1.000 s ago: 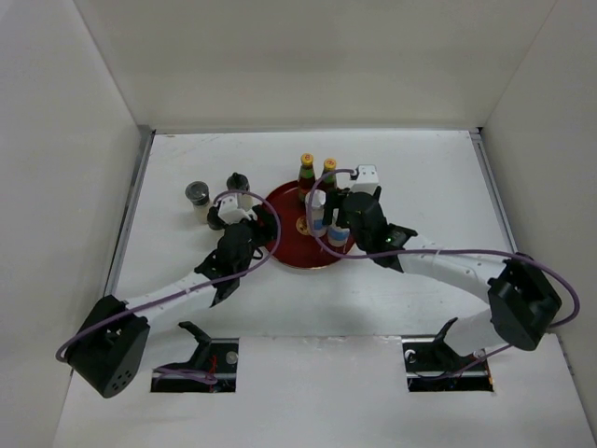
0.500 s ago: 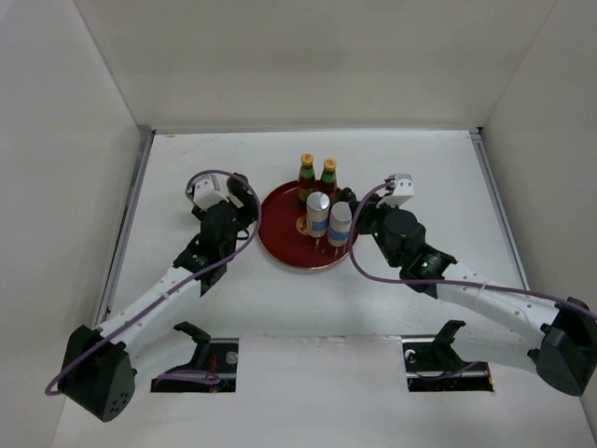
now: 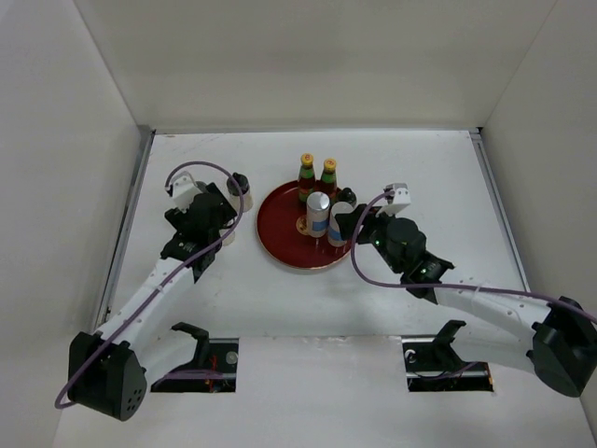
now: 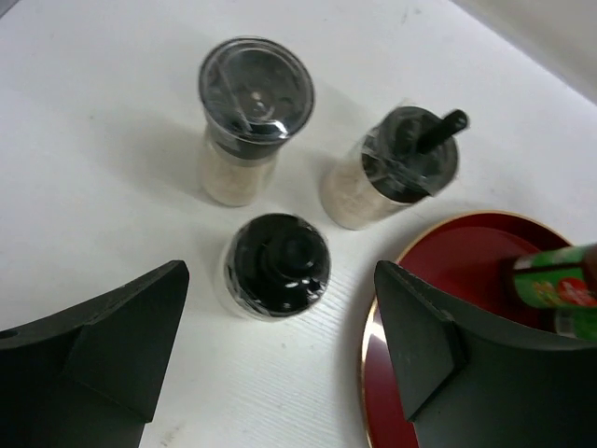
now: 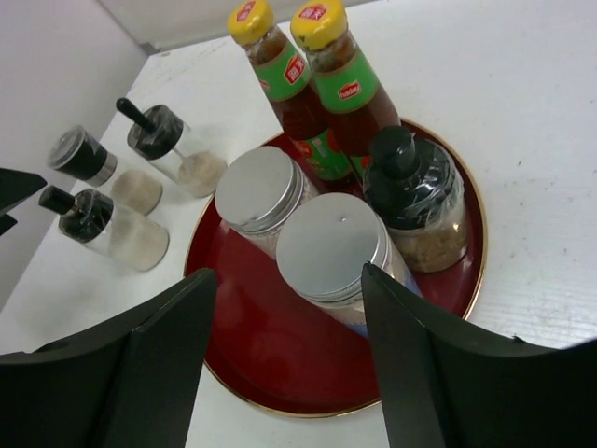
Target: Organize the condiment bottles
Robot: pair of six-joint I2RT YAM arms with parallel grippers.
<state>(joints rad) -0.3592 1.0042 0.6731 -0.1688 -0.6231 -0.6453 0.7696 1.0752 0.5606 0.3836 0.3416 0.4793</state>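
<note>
- While my left hand (image 4: 280, 280) hangs wide and empty over the black-lidded jar (image 4: 277, 264) on the desk (image 4: 93, 187), two more jars (image 4: 256, 89) stand close; closing off-centre could topple one.
- My right hand (image 5: 289, 280), also wide and empty, hovers above the silver-lidded shakers (image 5: 326, 247) on the red tray (image 5: 270, 355); dropping could knock them over.

This is a lab robot test cell rather than a kitchen. A bare white counter (image 3: 420, 177) is boxed in by plain white walls (image 3: 308, 56) on three sides. A left arm (image 3: 149, 294) and a right arm (image 3: 485, 299) are bolted at its near edge, trailing purple cables (image 3: 203, 165), with cut-out slots (image 3: 224, 359) by their bases. Bottles (image 3: 306, 174) and a red tray (image 3: 284, 233) are the household things.
</note>
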